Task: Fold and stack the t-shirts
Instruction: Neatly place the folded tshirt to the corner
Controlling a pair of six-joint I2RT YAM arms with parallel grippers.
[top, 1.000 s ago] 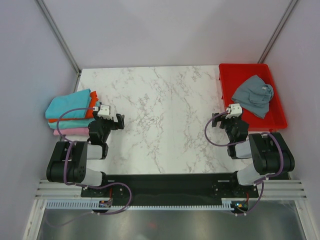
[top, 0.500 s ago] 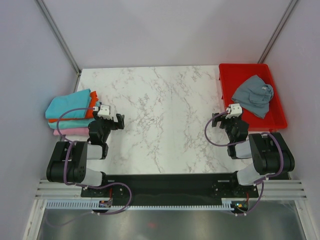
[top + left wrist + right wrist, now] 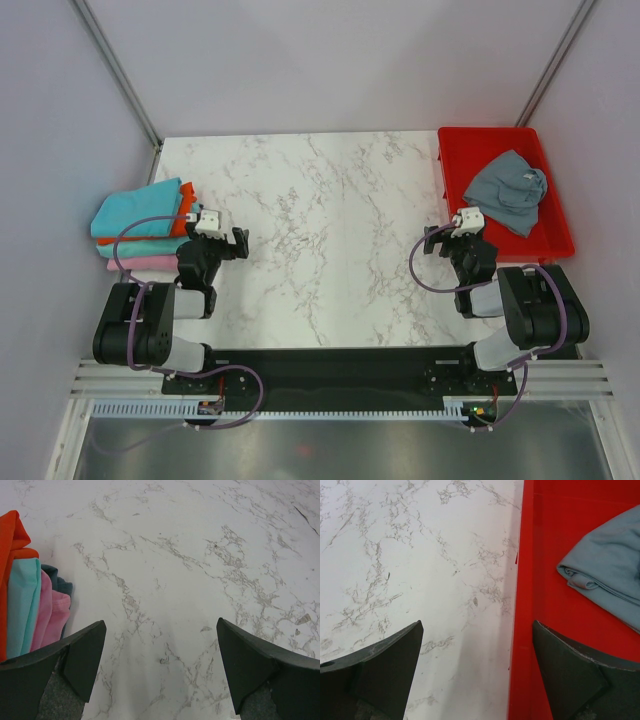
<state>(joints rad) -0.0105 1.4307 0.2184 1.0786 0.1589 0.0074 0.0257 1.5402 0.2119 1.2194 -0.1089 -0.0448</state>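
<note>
Top external view: nothing has moved over the last second; left gripper and right gripper hover about halfway between the table's near and far edges, jaws wide apart, empty. Folded stack sits at the left edge; grey shirt lies crumpled in the red tray at the far right corner, probably next to fold.

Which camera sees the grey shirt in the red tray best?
The top camera: the whole crumpled grey shirt lies in the red tray. The right wrist camera catches only a part, cut off. The left wrist camera misses it.
</note>
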